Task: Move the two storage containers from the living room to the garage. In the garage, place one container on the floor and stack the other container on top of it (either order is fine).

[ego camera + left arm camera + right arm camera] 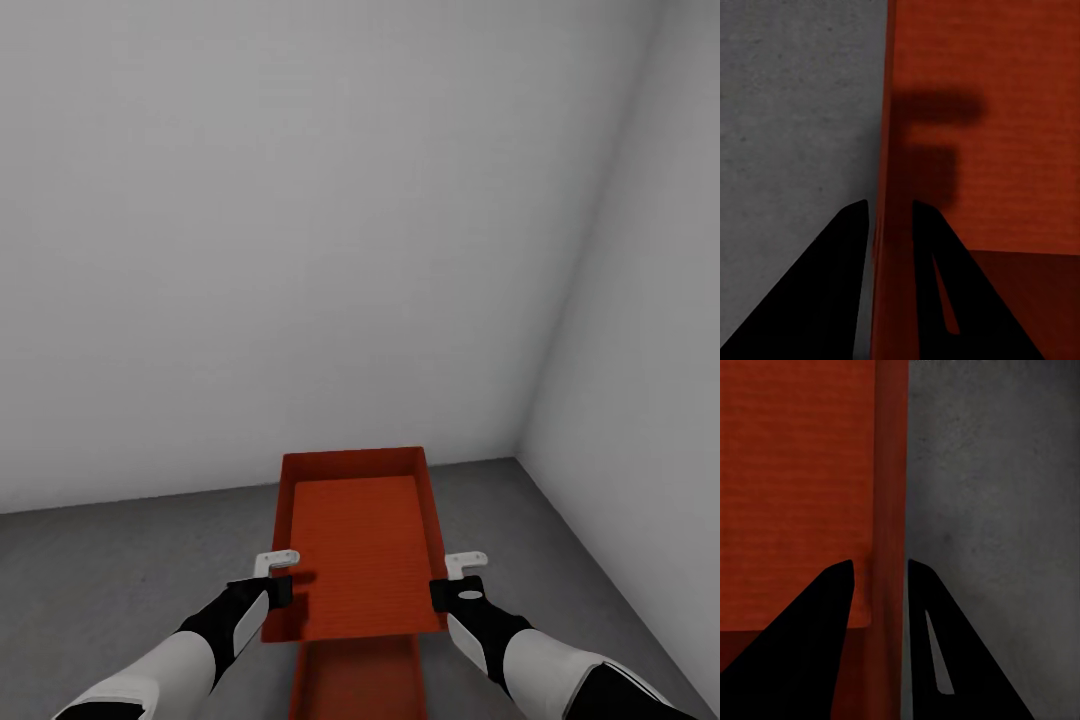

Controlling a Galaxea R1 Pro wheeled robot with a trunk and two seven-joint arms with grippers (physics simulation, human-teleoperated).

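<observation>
Two bins, stack nearly done

Upper storage container (365,545) resting on lower container (358,678) on garage floor (120,580). Left gripper (277,575) and right gripper (462,577) each open around a side wall. Left to do: back grippers away.
</observation>
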